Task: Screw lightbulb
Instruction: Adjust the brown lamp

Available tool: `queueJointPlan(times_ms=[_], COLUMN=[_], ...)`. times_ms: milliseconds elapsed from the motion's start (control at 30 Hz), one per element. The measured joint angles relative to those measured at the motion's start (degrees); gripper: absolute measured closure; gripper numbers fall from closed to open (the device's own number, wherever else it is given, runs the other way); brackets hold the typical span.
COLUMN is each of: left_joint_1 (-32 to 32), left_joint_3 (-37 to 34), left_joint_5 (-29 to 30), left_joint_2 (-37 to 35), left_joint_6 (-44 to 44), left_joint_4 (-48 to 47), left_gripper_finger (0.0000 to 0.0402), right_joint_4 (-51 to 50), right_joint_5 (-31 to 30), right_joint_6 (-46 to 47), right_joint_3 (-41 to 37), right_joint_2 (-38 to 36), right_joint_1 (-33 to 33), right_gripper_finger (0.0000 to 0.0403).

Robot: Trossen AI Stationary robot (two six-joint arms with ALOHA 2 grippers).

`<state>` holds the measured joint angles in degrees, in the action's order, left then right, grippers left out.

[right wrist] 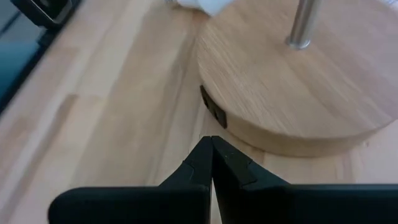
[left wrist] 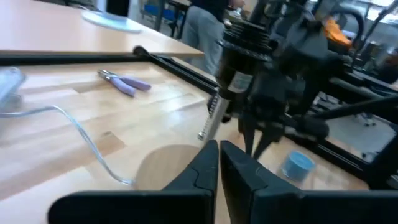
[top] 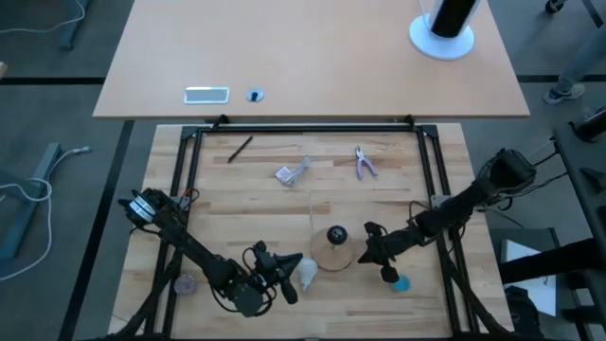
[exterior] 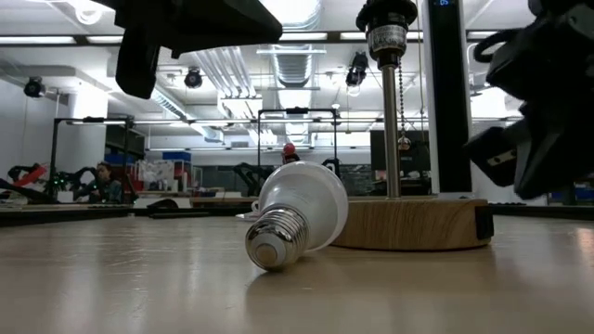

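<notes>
White and frosted, the bulb (exterior: 299, 211) lies on its side on the table (top: 237, 199), touching the left edge of the lamp's wooden base (exterior: 418, 223). Both grippers have their jaws closed on nothing: the left gripper (top: 287, 275) just left of the bulb, the right gripper (top: 369, 230) right of the base. Picking up looks like the current step; next, the left jaws must reopen around the bulb.
</notes>
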<state>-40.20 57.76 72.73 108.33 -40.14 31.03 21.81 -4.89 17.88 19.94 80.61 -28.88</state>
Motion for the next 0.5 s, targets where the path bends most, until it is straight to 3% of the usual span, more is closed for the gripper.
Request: queueJointPlan(times_ms=[200,500], left_joint_1=[0.3,0.2], left_joint_3=[0.0,0.3], left_joint_5=[2.7,3.4], left_joint_2=[0.0,0.0], left_joint_6=[0.1,1.3], left_joint_4=[0.0,0.0], left_gripper_finger=[0.04,0.0401], right_joint_4=[2.2,3.0], right_joint_5=[-2.0,-15.9], right_joint_6=[-1.2,1.4], right_joint_3=[4.3,6.0], right_joint_2=[8.4,10.4], right_joint_1=[0.0,0.9], right_gripper_finger=[0.0403,0.0403])
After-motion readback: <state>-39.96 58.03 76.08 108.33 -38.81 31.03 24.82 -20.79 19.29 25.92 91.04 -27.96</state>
